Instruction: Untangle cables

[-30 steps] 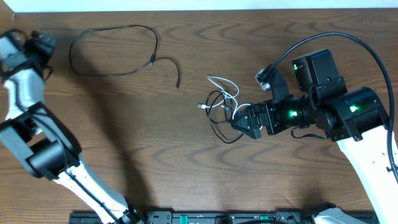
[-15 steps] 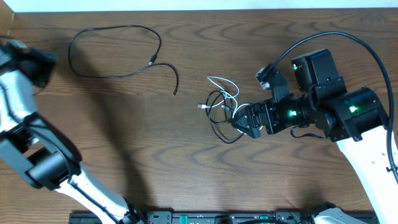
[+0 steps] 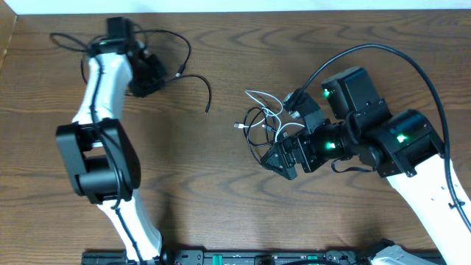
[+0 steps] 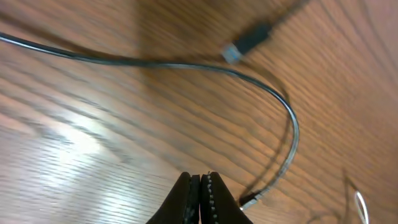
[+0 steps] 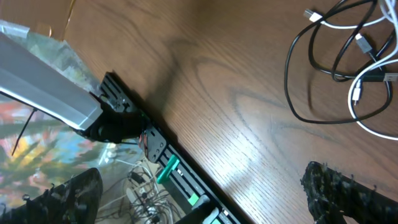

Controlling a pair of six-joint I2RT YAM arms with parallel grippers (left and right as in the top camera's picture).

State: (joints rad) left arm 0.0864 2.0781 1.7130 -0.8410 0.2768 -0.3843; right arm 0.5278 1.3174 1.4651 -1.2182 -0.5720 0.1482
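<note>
Two tangled cords [image 3: 265, 125], black and white, lie beside my right jaws, spread wide. Left jaws clenched on nothing near the loose black cable [image 4: 186, 65].

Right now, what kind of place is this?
Probably a robot lab workbench: a left arm and a right arm at a wooden table, with a tangle of cables lying on it.

The left end effector [image 3: 147, 73] is swinging in from the left edge of the table [image 3: 221, 213] to a position over the loose black cable [image 3: 210, 94], and its jaws are closing fully. The right end effector [image 3: 280, 158] is shifting slightly down and left beside the tangled cables [image 3: 261, 125].
</note>
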